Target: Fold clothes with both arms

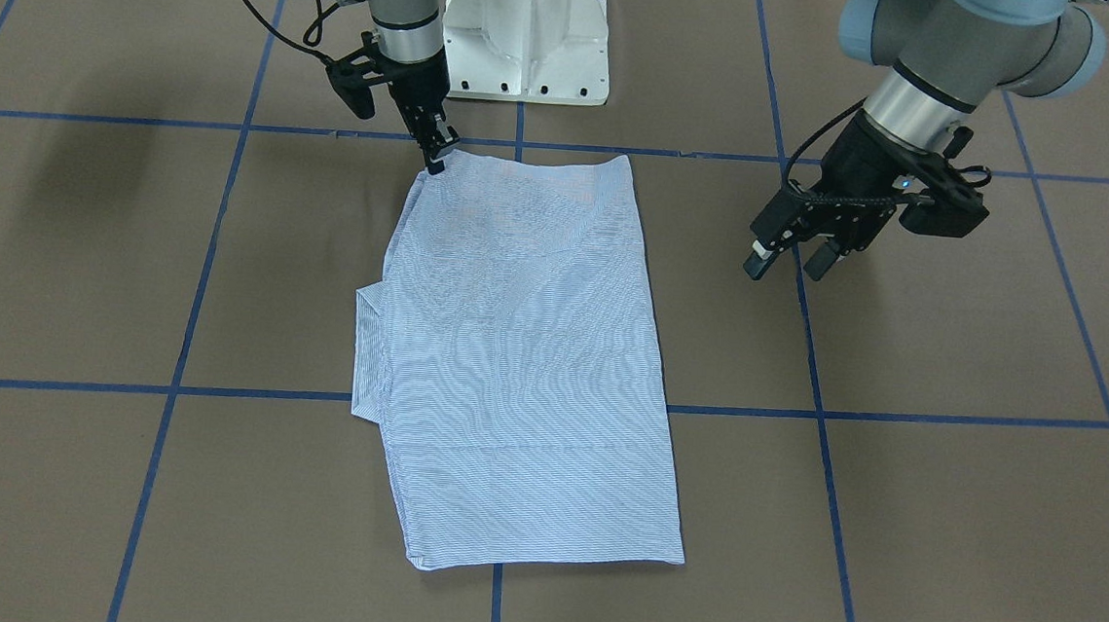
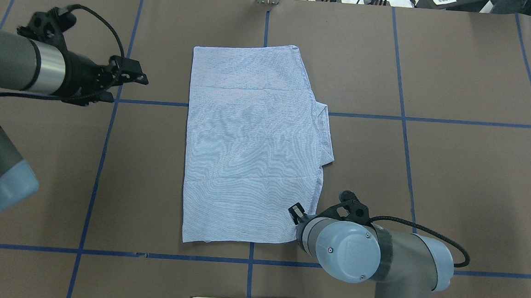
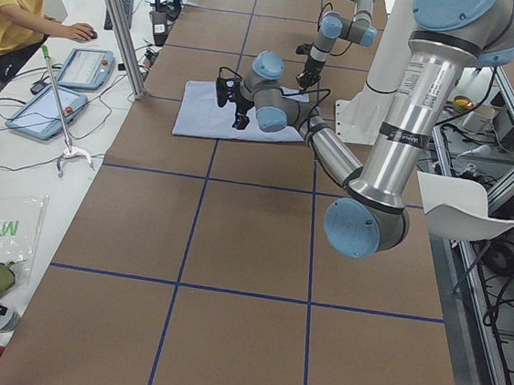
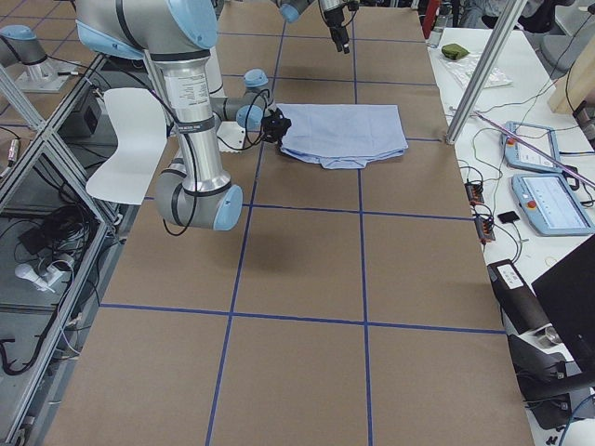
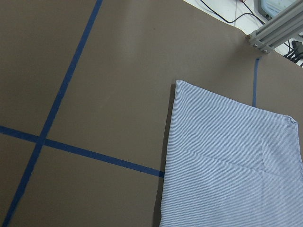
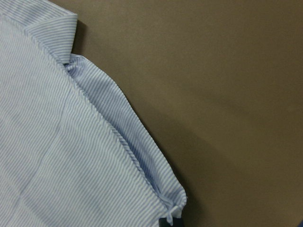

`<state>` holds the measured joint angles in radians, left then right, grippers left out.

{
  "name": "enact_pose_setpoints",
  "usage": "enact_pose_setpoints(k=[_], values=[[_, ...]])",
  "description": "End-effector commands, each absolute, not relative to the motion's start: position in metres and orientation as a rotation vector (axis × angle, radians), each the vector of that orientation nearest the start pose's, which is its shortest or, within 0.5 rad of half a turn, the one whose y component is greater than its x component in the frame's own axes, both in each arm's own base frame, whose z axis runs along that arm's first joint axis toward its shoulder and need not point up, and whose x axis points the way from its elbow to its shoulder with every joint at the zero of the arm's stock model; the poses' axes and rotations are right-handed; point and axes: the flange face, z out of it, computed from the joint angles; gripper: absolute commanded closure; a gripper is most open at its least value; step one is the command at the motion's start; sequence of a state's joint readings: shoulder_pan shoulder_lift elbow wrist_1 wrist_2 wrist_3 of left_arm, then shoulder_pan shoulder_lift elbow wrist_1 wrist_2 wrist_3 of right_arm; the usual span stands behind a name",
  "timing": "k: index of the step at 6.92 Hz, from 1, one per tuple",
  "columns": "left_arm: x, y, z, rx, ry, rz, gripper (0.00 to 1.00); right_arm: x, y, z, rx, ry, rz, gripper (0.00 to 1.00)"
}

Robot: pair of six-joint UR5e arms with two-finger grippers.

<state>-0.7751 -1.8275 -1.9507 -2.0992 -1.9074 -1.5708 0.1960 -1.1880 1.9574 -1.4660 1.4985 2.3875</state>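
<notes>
One corner of the folded blue-and-white striped shirt (image 1: 521,367) sits pinched in the black right gripper (image 1: 438,157). Black left gripper (image 1: 789,264): fingers spread. Cloth probably limp and light; corners offer the best hold.

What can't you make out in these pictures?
- Right gripper: in the overhead view its own wrist mostly hides it; the front view does show that it pinches the shirt corner.
- Shirt's folded-under layers: covered by the top layer in every view.
- Left wrist view: the frame edges cut the shirt off.
</notes>
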Motion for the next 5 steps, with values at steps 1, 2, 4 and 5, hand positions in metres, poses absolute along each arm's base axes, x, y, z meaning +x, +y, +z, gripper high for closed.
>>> enact_pose_setpoints(k=[1,2,4,5], values=[[0.406,-0.384,0.280,0.052,1.230,-0.584,0.01,-0.525,-0.249,0.263,-0.211,-0.881,0.981,1.00],[0.439,-0.349,0.282,-0.035,1.229,-0.635,0.01,-0.526,-0.246,0.264,-0.210,-0.864,0.981,1.00],[0.486,-0.278,0.301,-0.107,1.188,-0.685,0.10,-0.526,-0.244,0.264,-0.212,-0.863,0.979,1.00],[0.500,-0.254,0.303,-0.152,1.177,-0.683,0.16,-0.527,-0.244,0.261,-0.213,-0.869,0.977,1.00]])
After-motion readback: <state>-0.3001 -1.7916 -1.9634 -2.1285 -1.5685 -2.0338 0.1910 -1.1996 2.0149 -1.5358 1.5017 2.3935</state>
